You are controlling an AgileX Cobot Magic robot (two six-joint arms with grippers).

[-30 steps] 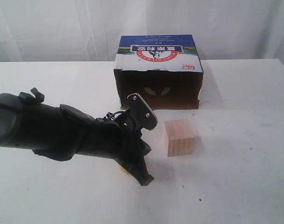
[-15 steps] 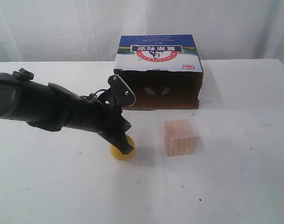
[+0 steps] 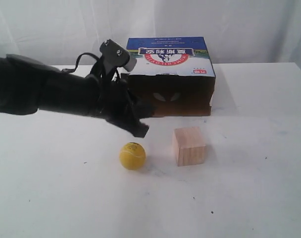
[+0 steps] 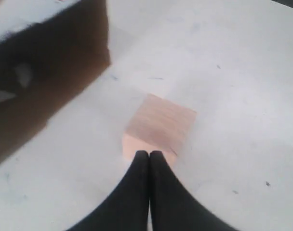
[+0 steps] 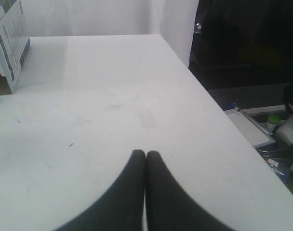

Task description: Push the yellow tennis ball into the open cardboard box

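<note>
The yellow tennis ball (image 3: pixel 132 155) rests on the white table, in front of the open cardboard box (image 3: pixel 169 63) and some way short of its dark opening. My left gripper (image 3: pixel 141 130) hangs shut just above and behind the ball, apart from it, with nothing between its fingers. In the left wrist view that shut gripper (image 4: pixel 149 154) points at the light wooden cube (image 4: pixel 158 126), with the box's brown inside (image 4: pixel 45 72) beyond; the ball is hidden there. My right gripper (image 5: pixel 145 154) is shut and empty over bare table, and does not show in the exterior view.
The light wooden cube (image 3: pixel 189 145) stands to the right of the ball, in front of the box's right half. A corner of the box (image 5: pixel 9 45) shows in the right wrist view. The table edge (image 5: pixel 219 115) drops off beside the right gripper, with dark clutter beyond.
My left arm has lifted and drawn back toward the box, off the ball. The ball, hidden and then touched by the gripper before, now lies free on the table.
</note>
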